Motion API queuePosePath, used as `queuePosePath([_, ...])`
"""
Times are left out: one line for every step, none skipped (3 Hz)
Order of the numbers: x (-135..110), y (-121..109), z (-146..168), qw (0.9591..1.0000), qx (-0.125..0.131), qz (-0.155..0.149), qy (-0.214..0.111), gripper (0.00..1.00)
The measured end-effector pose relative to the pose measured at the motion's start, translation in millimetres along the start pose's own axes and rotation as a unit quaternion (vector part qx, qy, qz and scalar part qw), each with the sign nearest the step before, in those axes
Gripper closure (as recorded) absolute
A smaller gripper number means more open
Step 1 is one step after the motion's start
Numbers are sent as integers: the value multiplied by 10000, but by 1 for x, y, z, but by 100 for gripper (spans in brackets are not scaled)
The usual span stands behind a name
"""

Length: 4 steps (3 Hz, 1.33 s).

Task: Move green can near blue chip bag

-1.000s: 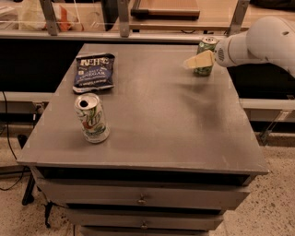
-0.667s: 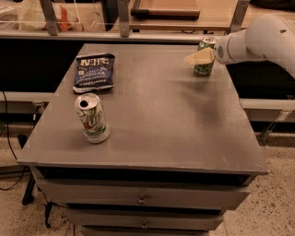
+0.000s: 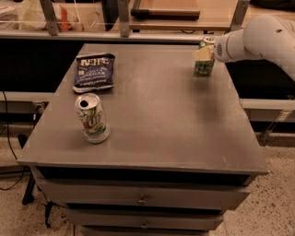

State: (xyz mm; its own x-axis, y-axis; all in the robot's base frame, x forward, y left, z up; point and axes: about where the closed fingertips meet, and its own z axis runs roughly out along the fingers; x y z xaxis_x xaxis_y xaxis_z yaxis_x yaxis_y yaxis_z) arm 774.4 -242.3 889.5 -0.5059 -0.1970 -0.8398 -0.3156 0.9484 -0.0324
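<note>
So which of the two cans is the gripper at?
The green can at the far right, with the gripper at its top. The mostly white can stands apart, front left.

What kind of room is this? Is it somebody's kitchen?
Probably not a kitchen; it looks like a robot lab or workshop. A white robot arm has its gripper at the green can on a grey drawer cabinet, over a speckled hard floor, with a workbench behind.

From the gripper (image 3: 205, 54) at the green can (image 3: 203, 68), well right of the blue chip bag (image 3: 94, 71), bare table (image 3: 161, 115) runs open to the bag, with only the white can (image 3: 93, 118) standing near, in front of it.
</note>
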Motion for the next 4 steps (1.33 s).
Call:
queuePosePath([-2,-1,0,10000,-5,18,-22,64])
queuePosePath([-12,1,-9,9999,-64,-69,-145,88])
queuePosePath([-32,3,-25,9989,-105,-250,-389,100])
queuePosePath([-32,3,-25,9989,-106,-250,-389,100])
